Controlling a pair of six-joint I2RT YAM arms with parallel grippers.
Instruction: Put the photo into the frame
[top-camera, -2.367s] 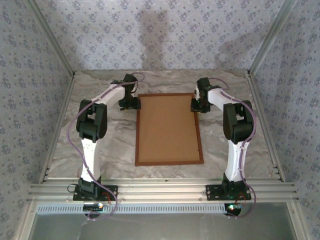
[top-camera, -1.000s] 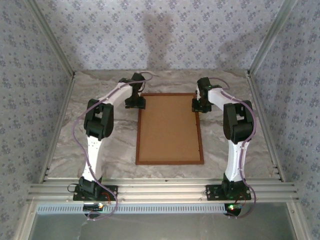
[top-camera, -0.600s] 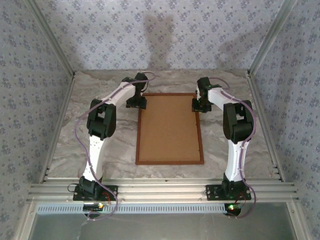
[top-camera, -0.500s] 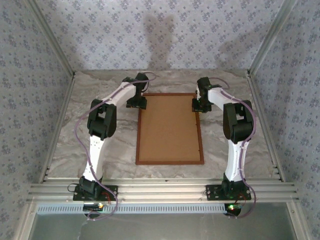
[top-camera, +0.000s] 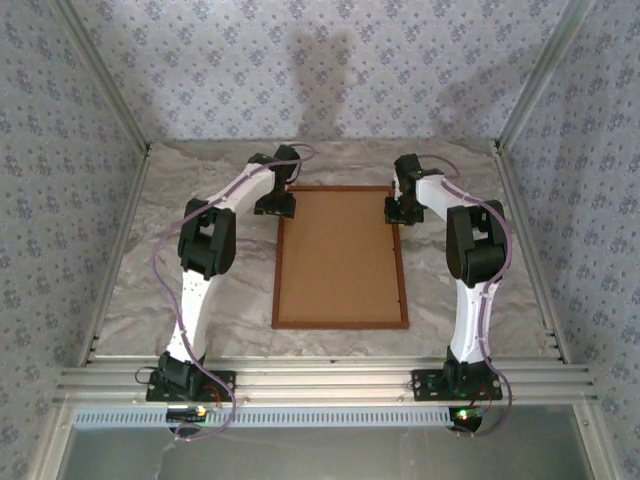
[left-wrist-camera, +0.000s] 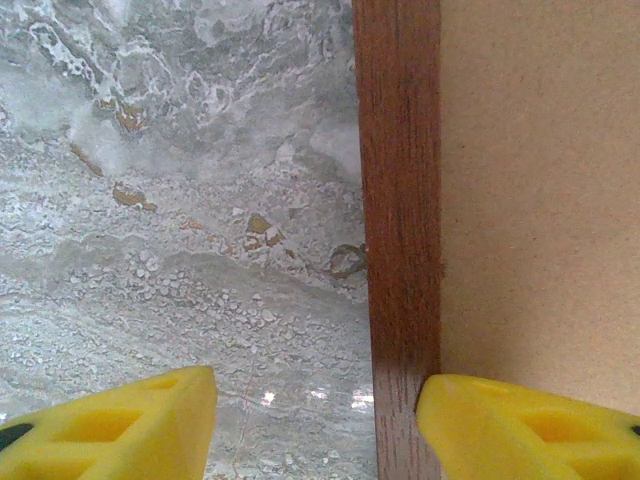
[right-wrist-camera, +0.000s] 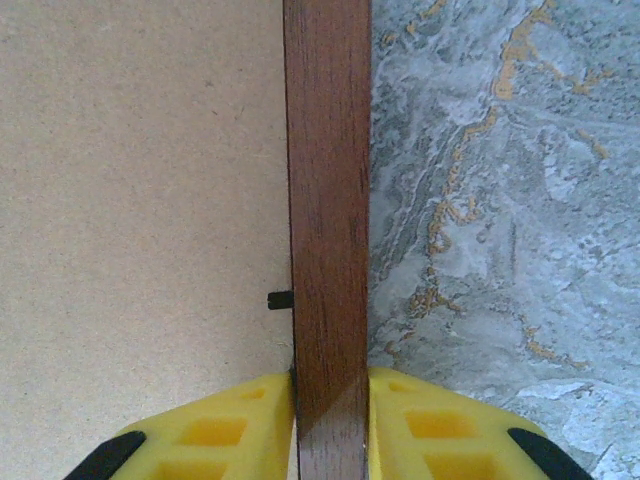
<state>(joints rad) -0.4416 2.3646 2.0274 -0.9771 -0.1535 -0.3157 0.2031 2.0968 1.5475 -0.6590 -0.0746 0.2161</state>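
Reddish-brown frame (top-camera: 340, 323) flat on desk (top-camera: 130, 290), backing board (top-camera: 338, 255) up | right jaws clamped on right rail near far corner | left jaws apart, astride left rail | lower and close left jaws squarely on rail, matching right-side grip, to avoid twisting frame

frame (right-wrist-camera: 327, 200): cropped top, bottom | backing board (right-wrist-camera: 140, 200): cropped three sides

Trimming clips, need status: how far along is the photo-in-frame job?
Looks done: backing board fills the frame; whether the photo lies under it can't be told. In hand: right fingers pinch its right rail; left fingers straddle the left rail, open. Left: probably close that grip, then lift or flip.
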